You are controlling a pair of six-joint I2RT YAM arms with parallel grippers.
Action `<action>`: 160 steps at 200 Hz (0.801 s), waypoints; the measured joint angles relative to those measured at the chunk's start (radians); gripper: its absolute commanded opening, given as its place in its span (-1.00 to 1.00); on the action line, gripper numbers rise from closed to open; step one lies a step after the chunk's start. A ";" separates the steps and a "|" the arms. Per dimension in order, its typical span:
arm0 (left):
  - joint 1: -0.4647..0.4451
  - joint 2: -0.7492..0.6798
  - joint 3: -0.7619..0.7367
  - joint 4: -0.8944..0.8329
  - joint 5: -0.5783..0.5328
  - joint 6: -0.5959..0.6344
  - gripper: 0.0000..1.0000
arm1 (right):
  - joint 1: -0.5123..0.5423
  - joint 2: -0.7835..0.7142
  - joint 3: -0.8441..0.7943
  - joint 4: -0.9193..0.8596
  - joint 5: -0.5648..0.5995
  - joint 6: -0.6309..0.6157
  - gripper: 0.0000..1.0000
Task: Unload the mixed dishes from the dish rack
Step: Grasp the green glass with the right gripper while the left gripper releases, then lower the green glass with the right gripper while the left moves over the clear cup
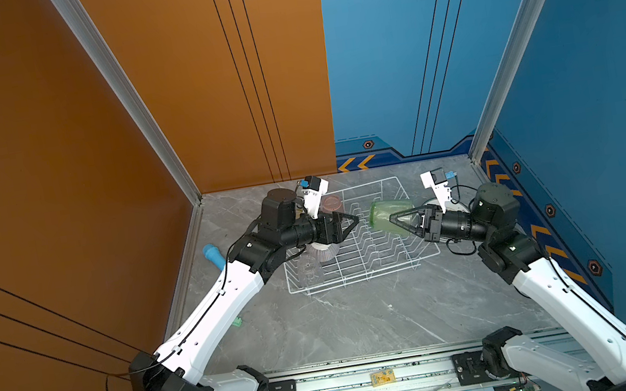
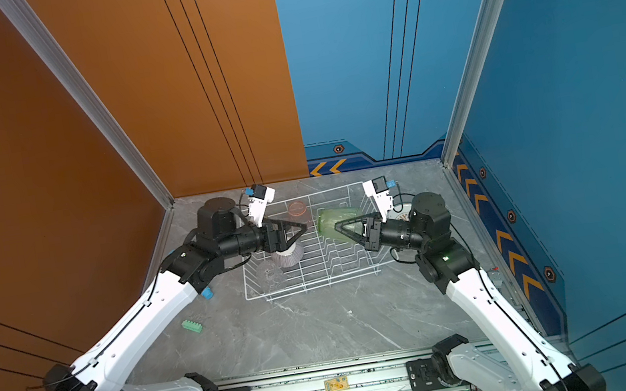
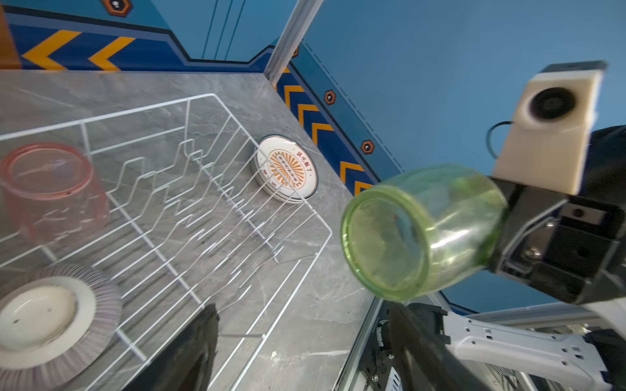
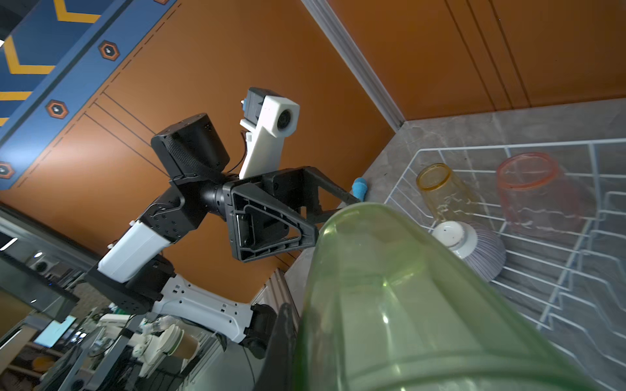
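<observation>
1. Right gripper (image 1: 391, 218) is clamped on the wall of a translucent green glass tumbler (image 1: 383, 211); the tumbler hangs on its side in the air above the right part of the white wire dish rack (image 1: 354, 257).
2. Left gripper (image 1: 355, 220) stands wide and empty over the rack's left half; it points toward the tumbler without touching it.
3. Below the left gripper, inside the rack, a white bowl with fine purple-grey stripes (image 3: 50, 321) lies upside down; a pink glass tumbler (image 3: 50, 189), a yellow glass tumbler (image 4: 440, 189) and a clear glass tumbler (image 1: 308, 271) sit near it.
4. A stack of white dark-rimmed plates (image 3: 286, 169) rests on the grey marbled counter (image 1: 364, 323), just beside the rack's right wall.
</observation>
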 measured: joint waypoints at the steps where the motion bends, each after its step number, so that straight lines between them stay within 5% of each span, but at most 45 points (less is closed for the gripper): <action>1: 0.000 -0.001 0.000 -0.003 -0.003 0.002 0.60 | 0.001 -0.001 0.003 -0.010 0.004 -0.006 -1.00; 64: -0.032 -0.037 0.034 -0.335 -0.344 0.109 0.58 | 0.196 0.000 0.261 -0.760 0.463 -0.307 -1.00; 109: -0.088 -0.004 0.071 -0.518 -0.605 0.136 0.57 | 0.394 0.013 0.261 -1.065 0.754 -0.270 -1.00; 160: -0.088 0.053 0.069 -0.600 -0.724 0.136 0.57 | 0.436 0.086 0.098 -1.146 0.854 -0.204 -1.00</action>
